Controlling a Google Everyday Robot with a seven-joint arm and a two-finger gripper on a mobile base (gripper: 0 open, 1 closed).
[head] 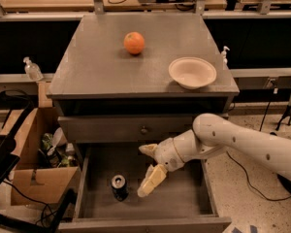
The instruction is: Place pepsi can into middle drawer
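The pepsi can stands upright on the floor of the open middle drawer, left of centre, its silver top facing up. My gripper hangs above the drawer, just right of the can and apart from it. Its fingers are spread open with nothing between them: one cream fingertip points left near the drawer front above, the other reaches down toward the drawer floor. The white arm comes in from the right.
An orange and a white bowl sit on the grey cabinet top. A closed drawer front with a round knob is above the open drawer. A cardboard box with clutter stands at the left.
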